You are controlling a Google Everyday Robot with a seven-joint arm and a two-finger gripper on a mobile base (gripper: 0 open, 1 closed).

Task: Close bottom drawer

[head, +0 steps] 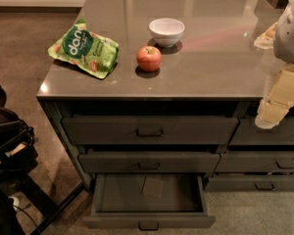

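- At the foot of the near stack, the bottom drawer [118, 194] stands pulled well out, its slim front [103, 222] close to the lower edge of the view.
- A small pull handle [148, 225] sits mid-front, and a flat grey square [152, 186] lies on the drawer floor, towards the back.
- The back of that floor is shadowed under the middle drawer [112, 162], so the rear wall is hard to make out.
- Above it, the top drawer [103, 129] juts out a little under the counter [220, 62].
- At the right edge, the gripper [267, 117] hangs above the right end of the counter, well apart from the open drawer.
- The gripper is released. It shows only as pale blocks, and nothing is visibly in it.
- The arm [290, 31] above it is cut off by the frame.
- On the counter: a green bag [85, 47] at left, an apple [149, 58] in the middle, and a white bowl [166, 31] just behind the apple.
- At far left, dark gear [7, 141] on the floor is cut off and too murky to name.
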